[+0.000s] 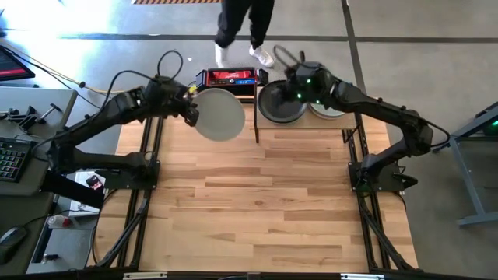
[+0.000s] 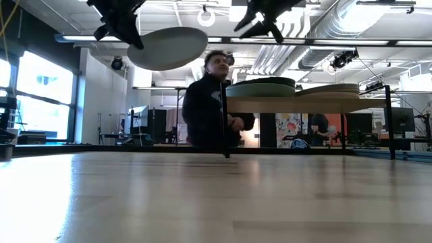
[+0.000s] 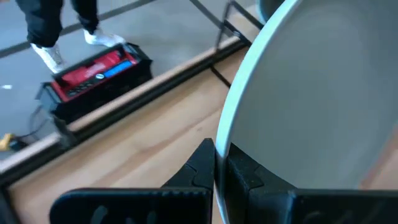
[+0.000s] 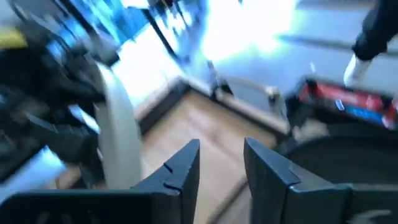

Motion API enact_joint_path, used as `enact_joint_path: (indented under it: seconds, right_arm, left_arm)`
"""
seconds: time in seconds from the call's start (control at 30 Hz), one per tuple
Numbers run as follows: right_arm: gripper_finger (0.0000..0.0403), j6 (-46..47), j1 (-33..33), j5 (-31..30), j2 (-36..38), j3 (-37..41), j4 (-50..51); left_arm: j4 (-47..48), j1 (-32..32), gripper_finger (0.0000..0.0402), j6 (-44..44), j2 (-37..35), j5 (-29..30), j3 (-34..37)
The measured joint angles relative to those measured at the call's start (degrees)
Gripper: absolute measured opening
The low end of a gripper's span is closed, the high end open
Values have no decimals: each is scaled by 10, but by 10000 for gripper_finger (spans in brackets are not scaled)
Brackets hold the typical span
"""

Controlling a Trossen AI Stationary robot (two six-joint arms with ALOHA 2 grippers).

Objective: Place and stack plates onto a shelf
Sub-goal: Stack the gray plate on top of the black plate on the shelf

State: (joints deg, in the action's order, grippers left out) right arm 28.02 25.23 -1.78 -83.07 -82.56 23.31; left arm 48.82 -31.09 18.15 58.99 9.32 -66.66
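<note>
Grey-green plate [image 1: 219,114] rim pinched in left claw [image 1: 191,113], seemingly beside shelf [image 1: 257,124]

Pale plate [image 1: 219,113] aloft beside shelf [image 2: 307,104]

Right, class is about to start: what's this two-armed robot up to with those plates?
It is stacking plates on a raised shelf at the table's far edge. The left gripper holds a pale grey-green plate by its rim, in the air left of the shelf. The right gripper hovers above the dark stack on the shelf, jaws open and empty; a paler stack sits beside it. A person stands behind the table.
</note>
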Motion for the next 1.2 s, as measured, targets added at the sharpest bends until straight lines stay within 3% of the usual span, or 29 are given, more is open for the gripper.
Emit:
enact_joint_path:
  seconds: [0.27, 0.6, 0.83, 1.2]
  right_arm:
    - [113, -59, 34, 19, 0, 0, -161]
    - [113, -90, 64, 18, -4, -8, -188]
    - [113, -135, 77, 15, -64, -145, -71]
    - [113, -102, 70, 6, -217, -369, 197]
  left_arm:
    - [38, -71, 1, -45, 55, -23, -77]
    - [58, -141, 4, -100, 142, -56, -147]
    - [58, -162, 5, -116, 190, -76, -174]
    - [58, -161, 4, -92, 210, -108, -190]
